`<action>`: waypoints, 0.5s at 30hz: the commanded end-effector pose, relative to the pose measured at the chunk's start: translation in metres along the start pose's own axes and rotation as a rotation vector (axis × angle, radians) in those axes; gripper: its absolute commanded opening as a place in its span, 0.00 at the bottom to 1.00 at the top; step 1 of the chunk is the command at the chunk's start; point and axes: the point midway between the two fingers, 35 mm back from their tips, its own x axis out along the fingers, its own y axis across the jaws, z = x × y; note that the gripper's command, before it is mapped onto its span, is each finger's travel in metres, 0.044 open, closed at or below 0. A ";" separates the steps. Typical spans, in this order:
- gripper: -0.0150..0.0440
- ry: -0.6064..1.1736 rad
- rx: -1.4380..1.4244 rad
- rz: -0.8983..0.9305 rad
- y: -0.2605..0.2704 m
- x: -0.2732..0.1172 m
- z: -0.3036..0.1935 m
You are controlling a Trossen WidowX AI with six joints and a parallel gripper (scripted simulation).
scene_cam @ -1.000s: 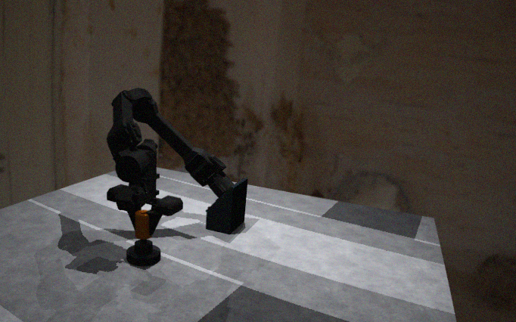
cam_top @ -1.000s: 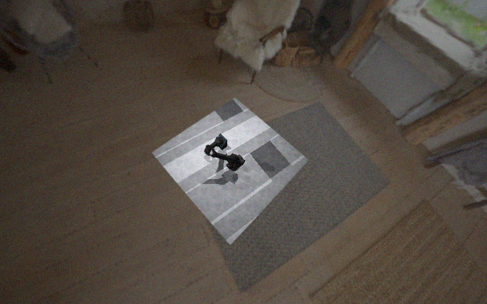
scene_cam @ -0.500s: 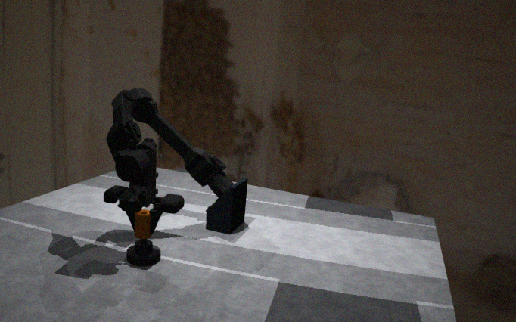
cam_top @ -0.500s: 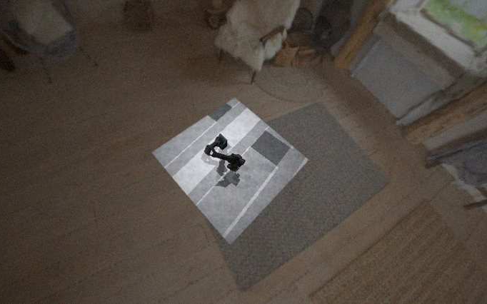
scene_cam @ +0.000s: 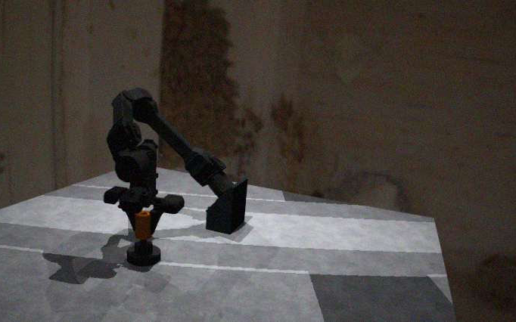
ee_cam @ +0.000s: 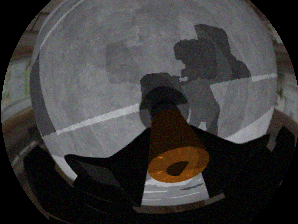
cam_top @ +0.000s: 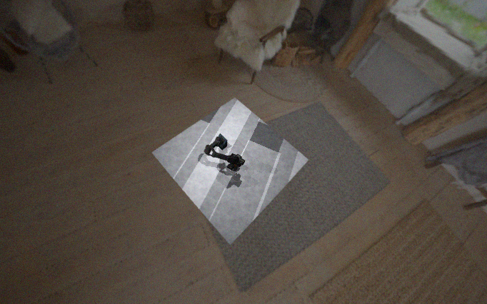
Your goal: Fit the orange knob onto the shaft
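The orange knob (scene_cam: pixel 142 225) (ee_cam: pixel 170 137) is upright between the fingers of my gripper (scene_cam: pixel 143 232) (ee_cam: pixel 169 130), which is shut on it. The dark round pedestal (scene_cam: pixel 133 256) stands on the table directly below. Its dark shaft (scene_cam: pixel 144 247) shows between the knob's lower end and the pedestal's disc. The knob's lower end is at or just above the shaft's top; whether the two touch or overlap I cannot tell. In the wrist view the knob's top face shows a dark D-shaped hole. The shaft's flat side is hidden. The knob is too small to make out in the top view.
The arm's dark base (scene_cam: pixel 228 209) (cam_top: pixel 221 140) stands on the grey and white patterned table (scene_cam: pixel 372 236) (cam_top: pixel 230 223). The arm's shadows fall across the table near the pedestal. Beyond the table's edges are a wooden floor and a dark rug (cam_top: pixel 325 177).
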 end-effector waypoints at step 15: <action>0.25 0.000 -0.203 -0.006 -0.001 -0.005 0.003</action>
